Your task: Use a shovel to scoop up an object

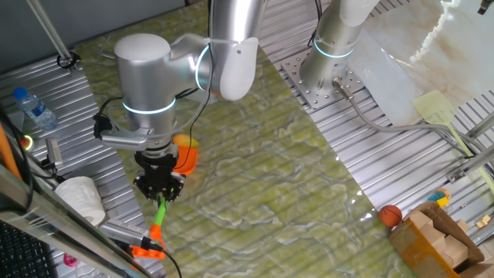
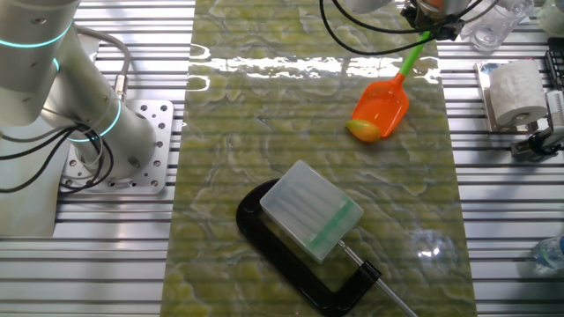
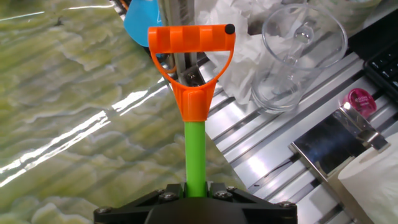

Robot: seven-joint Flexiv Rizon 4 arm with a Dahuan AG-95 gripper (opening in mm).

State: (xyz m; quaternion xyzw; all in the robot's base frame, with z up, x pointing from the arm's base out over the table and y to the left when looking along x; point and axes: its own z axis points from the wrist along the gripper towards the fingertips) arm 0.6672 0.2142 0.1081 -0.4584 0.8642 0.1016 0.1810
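The pincer pinches the green shaft of the shovel, whose orange D-handle points toward 12 o'clock in the hand view. In the other fixed view, the orange blade rests on the counter, and the object touches its tip at 7 o'clock.

In the other fixed view my gripper is at the upper right of the frame, closed around the shaft of the shovel, whose blade lies down-left of me on the mat, with the object touching the blade's lower left edge. In the lower middle a box sits on a clamp. A paper roll stands at the right edge, off the mat.
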